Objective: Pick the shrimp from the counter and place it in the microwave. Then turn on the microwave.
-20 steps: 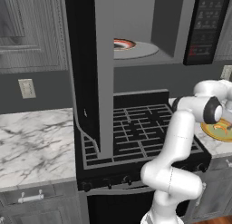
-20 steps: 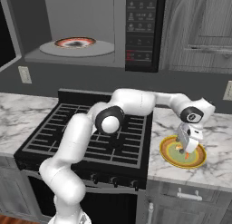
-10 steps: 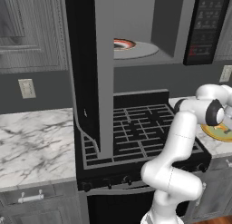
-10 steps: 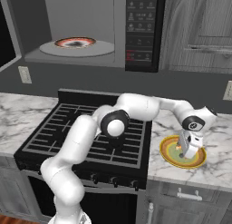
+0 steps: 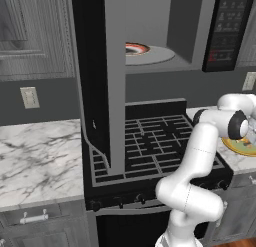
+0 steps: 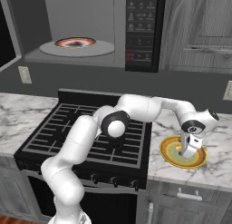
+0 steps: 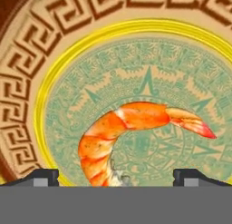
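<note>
The shrimp, curved and orange, lies in the middle of a round green plate with a yellow rim. That plate sits on the white marble counter to the right of the stove. My gripper hangs just above the plate, pointing down, open. In the hand view its fingertips stand wide apart on either side of the shrimp, not touching it. The microwave hangs above the stove with its door swung open. A patterned dish rests on its turntable.
The black grated stove top lies under the microwave, left of the plate. My arm reaches across it. A grey wall cabinet hangs right of the microwave. More marble counter extends left of the stove.
My gripper has come down closer to the plate and the shrimp, staying open. Nothing else has moved.
</note>
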Controlling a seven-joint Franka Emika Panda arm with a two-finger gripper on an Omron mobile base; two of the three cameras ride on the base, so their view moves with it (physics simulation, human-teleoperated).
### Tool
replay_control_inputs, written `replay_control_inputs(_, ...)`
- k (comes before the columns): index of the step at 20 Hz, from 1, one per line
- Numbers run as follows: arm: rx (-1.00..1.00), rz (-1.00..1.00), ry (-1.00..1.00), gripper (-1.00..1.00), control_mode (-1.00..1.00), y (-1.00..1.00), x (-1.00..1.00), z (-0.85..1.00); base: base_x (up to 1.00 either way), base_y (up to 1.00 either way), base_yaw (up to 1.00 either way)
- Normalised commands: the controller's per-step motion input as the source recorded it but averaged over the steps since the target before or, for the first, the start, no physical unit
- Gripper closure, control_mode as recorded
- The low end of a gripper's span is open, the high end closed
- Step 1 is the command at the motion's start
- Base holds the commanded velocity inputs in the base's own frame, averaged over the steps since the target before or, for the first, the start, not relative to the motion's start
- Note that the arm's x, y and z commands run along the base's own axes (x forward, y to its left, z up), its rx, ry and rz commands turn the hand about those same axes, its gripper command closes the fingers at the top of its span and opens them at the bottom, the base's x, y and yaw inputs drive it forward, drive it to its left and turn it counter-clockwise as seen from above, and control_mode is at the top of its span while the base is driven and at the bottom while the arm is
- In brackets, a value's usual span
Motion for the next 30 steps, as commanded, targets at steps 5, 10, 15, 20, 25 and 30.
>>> replay_control_inputs(5, -0.02, -0.08, 0.0, -1.0, -1.0, 0.0, 0.23, -0.22, 0.0, 0.0, 0.0)
replay_control_inputs(10, -0.06, -0.05, 0.0, -1.0, -1.0, 0.0, 0.31, -0.17, 0.0, 0.0, 0.0)
replay_control_inputs(15, -0.08, -0.05, 0.0, 1.0, -1.0, 0.0, 0.24, -0.24, 0.0, 0.0, 0.0)
replay_control_inputs(20, -0.09, -0.04, 0.0, 1.0, -1.0, 0.0, 0.07, -0.25, 0.0, 0.0, 0.0)
replay_control_inputs(25, -0.07, -0.02, 0.0, 1.0, -1.0, 0.0, 0.0, -0.23, 0.0, 0.0, 0.0)
replay_control_inputs(30, -0.05, -0.02, 0.0, 1.0, -1.0, 0.0, -0.02, -0.07, 0.0, 0.0, 0.0)
